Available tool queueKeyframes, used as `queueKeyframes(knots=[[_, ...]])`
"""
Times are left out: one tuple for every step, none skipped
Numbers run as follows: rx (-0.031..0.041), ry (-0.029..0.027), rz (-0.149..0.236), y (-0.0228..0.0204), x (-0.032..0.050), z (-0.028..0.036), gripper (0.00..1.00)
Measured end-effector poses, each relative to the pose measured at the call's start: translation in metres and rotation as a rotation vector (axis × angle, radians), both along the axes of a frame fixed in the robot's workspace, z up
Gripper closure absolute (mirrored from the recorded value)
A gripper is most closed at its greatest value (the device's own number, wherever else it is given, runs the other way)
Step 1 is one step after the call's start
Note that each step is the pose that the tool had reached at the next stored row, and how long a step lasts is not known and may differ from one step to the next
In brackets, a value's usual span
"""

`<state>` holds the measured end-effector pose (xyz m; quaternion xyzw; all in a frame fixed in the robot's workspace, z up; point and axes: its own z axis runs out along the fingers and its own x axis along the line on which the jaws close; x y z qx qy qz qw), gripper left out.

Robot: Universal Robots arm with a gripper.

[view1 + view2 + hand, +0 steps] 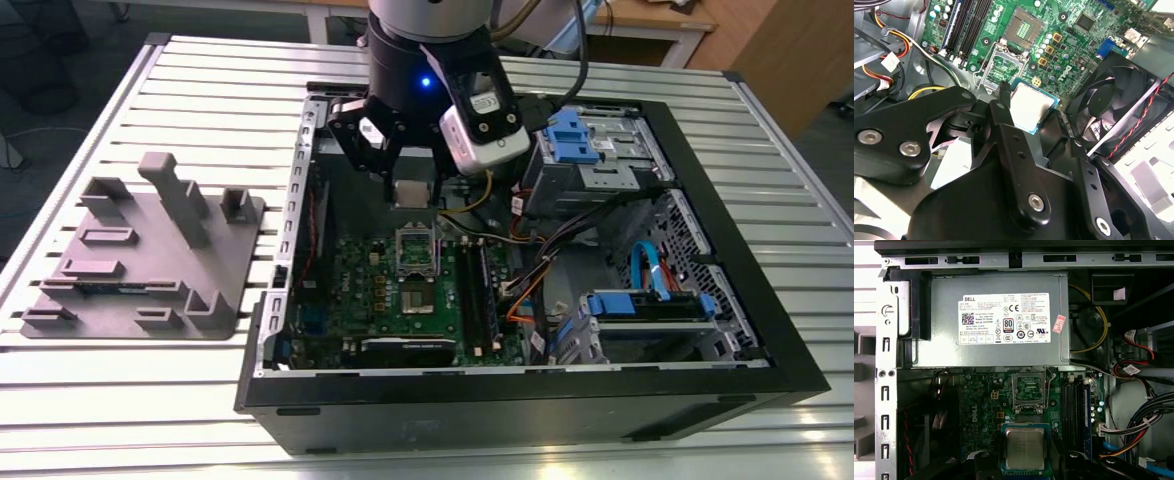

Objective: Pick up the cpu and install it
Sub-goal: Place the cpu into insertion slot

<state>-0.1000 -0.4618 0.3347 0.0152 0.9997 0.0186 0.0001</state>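
Silver-grey square cpu (1025, 449) with a pale rim is clamped in the black gripper (1026, 456), jaws narrow on two opposite edges. It hangs above the green motherboard (979, 410), just short of the open silver socket frame (1029, 392).

First wrist view: grey sheet-metal power supply box (999, 345). Second wrist view: round black fan (1114, 100). Exterior view: grey plastic fixture with upright posts (147, 250) on the ribbed aluminium table (134, 400), outside the open black computer case (534, 400).

Case holds the board, blue drive brackets (641, 305) and cable bundles (1149, 415).
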Motion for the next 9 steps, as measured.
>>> queueKeyframes(knots=[[0.0001, -0.0001, 0.000, 0.0000, 0.0000, -0.0001, 0.53], [0.0000, 0.0000, 0.000, 0.0000, 0.0000, 0.0000, 0.53], [0.0000, 0.0000, 0.000, 0.0000, 0.0000, 0.0000, 0.53], [0.0000, 0.0000, 0.000, 0.0000, 0.0000, 0.0000, 0.53], [0.0000, 0.0000, 0.000, 0.0000, 0.0000, 0.0000, 0.53], [0.0001, -0.0001, 0.000, 0.0000, 0.0000, -0.0001, 0.53], [0.0003, -0.0001, 0.000, -0.0001, 0.0000, -0.0002, 0.53], [0.0003, -0.0001, 0.000, -0.0005, 0.0000, -0.0003, 0.53], [0.0001, -0.0001, 0.000, -0.0014, 0.0000, -0.0008, 0.53]])
